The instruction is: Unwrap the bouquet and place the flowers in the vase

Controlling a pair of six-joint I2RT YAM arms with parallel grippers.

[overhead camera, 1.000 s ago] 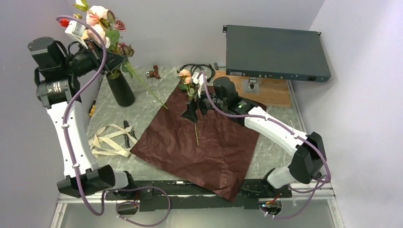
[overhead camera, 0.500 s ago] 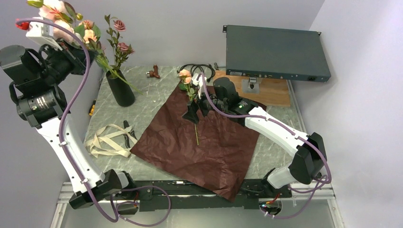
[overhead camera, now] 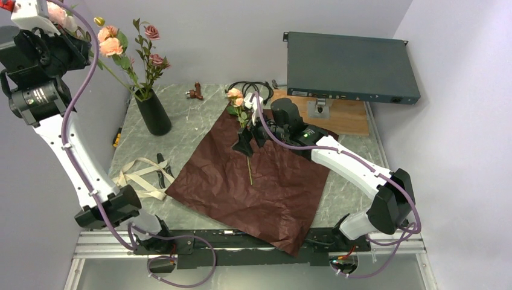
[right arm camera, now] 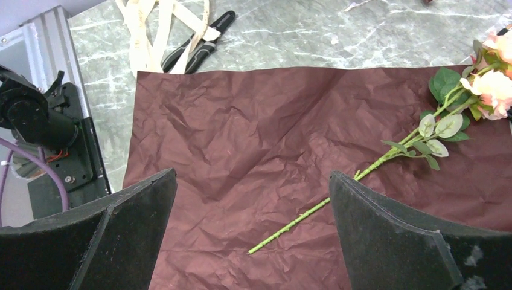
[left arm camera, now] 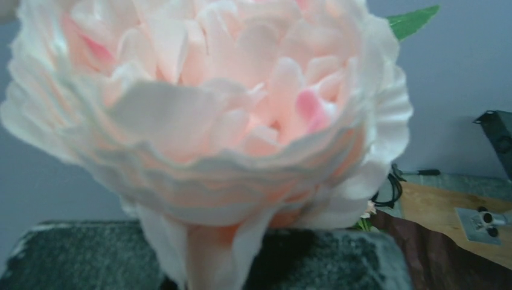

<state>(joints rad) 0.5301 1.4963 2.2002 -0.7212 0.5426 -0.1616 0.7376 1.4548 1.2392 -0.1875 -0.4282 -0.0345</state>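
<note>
**Top view.** The left gripper (overhead camera: 71, 48) is high at the far left corner, clenched on a bunch of the flowers (overhead camera: 109, 43). Their stems slant down toward the mouth of the vase (overhead camera: 152, 113). The height looks chosen so the long stems can drop in from above rather than be pushed in sideways. Whether their tips are already inside the rim cannot be told. Mauve roses (overhead camera: 154, 46) stand upright in the vase, which sits at the far left of the marble table (overhead camera: 199, 118).

The maroon paper (overhead camera: 253, 187) lies spread flat and the ribbon (overhead camera: 137, 179) is loose beside it, next to a black-handled tool (overhead camera: 162, 172), so the unwrapping appears done. The right gripper (overhead camera: 244, 144) hangs high over the paper above one stem (overhead camera: 249, 171), apparently ready to collect it.

**Left wrist view.** A pale pink bloom (left arm camera: 211, 115) fills nearly everything. Its base drops between the dark pads (left arm camera: 66, 260), which fits a grip just under the head. The jaws themselves are partly hidden behind it.

**Right wrist view.** The right gripper (right arm camera: 249, 178) is released, its fingers (right arm camera: 124, 232) spread wide and touching nothing. The stem (right arm camera: 338, 188) lies diagonally on the crinkled paper (right arm camera: 241, 133), with its leaves and peach blooms (right arm camera: 496, 90) at the right edge. The wide spread probably allows for straddling the thin stem before closing. The stem lies flat against the sheet, so the paper could get pinched with it.
</note>
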